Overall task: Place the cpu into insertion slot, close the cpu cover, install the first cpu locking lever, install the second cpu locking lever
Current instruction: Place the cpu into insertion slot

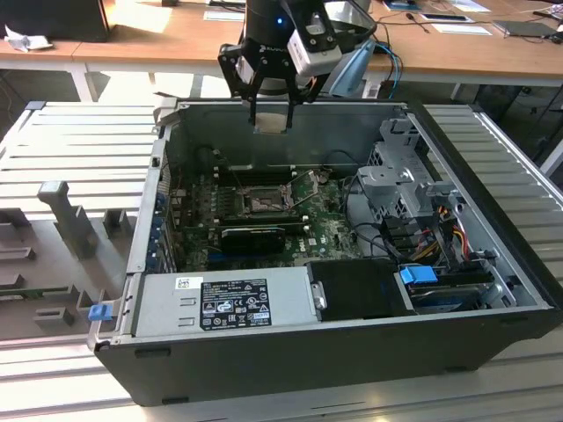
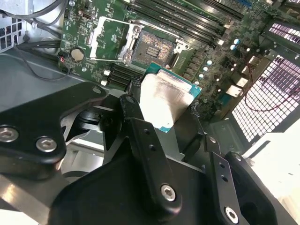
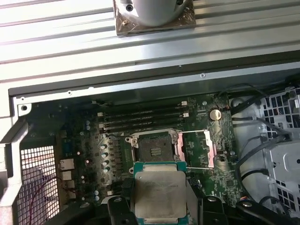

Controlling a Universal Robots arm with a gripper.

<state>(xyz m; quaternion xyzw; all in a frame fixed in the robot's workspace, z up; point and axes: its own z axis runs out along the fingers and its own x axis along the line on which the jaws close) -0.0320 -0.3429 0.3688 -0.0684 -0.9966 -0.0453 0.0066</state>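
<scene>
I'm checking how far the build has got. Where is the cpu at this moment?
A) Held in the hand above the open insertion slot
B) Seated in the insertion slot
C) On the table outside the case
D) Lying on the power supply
A: the cpu is gripped in the hand above the motherboard, while the insertion slot lies bare and the cpu cover is swung open beside it.

cpu: pale silver-grey top with a teal-green edge around it.
insertion slot: black frame, dull brown-grey centre.
cpu cover: silvery metal frame; green board shows through its window.
motherboard: green, dotted with pale bluish capacitors.
gripper: black.
computer case: dark grey outside, lighter grey inside.
power supply: silver-grey, with a black-and-white label.
clip: bright blue.
bench surface: pale grey, ribbed in parallel lines.
desk: light brown wood.
</scene>
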